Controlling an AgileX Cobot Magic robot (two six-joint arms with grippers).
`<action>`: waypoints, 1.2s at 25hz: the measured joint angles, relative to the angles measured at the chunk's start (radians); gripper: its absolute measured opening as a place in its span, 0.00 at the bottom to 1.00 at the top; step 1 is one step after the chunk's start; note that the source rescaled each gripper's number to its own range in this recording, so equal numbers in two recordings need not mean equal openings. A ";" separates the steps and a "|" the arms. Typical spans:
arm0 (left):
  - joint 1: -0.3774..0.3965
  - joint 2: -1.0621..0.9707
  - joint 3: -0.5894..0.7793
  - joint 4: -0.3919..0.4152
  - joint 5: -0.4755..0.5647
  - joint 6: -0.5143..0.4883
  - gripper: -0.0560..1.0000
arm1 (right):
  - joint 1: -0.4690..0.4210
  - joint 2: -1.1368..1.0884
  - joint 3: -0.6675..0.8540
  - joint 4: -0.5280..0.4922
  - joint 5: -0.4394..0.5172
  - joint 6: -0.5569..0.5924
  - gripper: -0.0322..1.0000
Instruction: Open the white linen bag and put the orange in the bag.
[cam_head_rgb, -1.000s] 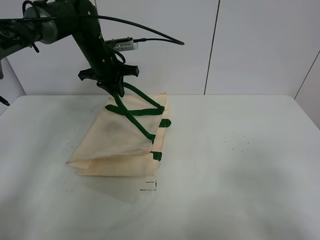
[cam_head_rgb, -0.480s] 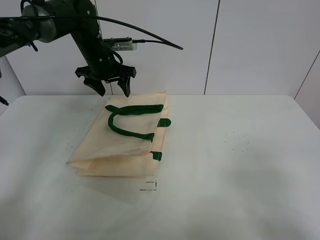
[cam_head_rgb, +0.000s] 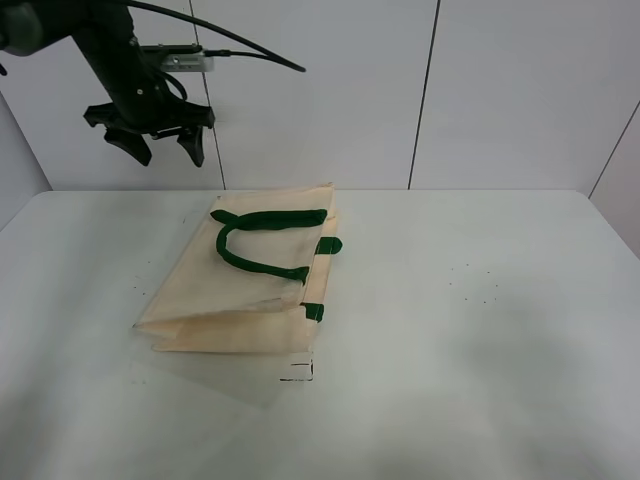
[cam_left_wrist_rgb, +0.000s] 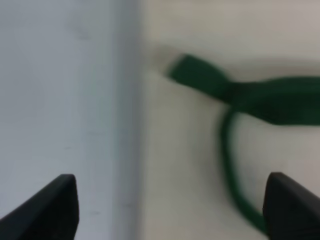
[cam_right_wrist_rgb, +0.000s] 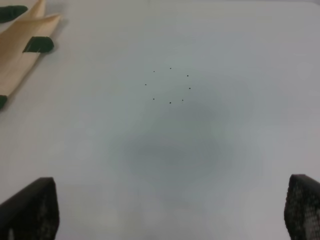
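I see left gripper (cam_head_rgb: 159, 150) raised beyond white linen bag (cam_head_rgb: 240, 270), jaws released, empty. Bag flat on surface (cam_head_rgb: 480, 330), green handle (cam_head_rgb: 262, 240) atop. Right gripper (cam_right_wrist_rgb: 170, 212) jaws spread, empty.

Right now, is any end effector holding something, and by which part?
Nothing is held. The left end effector hangs open above the table, apart from the white linen bag. The right end effector is open and empty.

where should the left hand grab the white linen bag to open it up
Best by the dark green strap handle lying looped on the top panel of the white linen bag. It stands out from the flat cloth, so fingers can likely close around it. Come straight down from above with the left hand, now open and raised behind the bag, then lift so the top layer peels away at the tabbed edge.
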 joint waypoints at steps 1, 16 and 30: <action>0.019 -0.001 0.000 0.005 0.000 0.000 1.00 | 0.000 0.000 0.000 0.000 0.000 0.000 1.00; 0.160 -0.137 0.204 0.010 0.000 0.000 1.00 | 0.000 0.000 0.000 0.000 0.000 0.000 1.00; 0.160 -0.739 0.901 0.008 -0.001 -0.014 1.00 | 0.000 0.000 0.000 0.002 0.000 0.000 1.00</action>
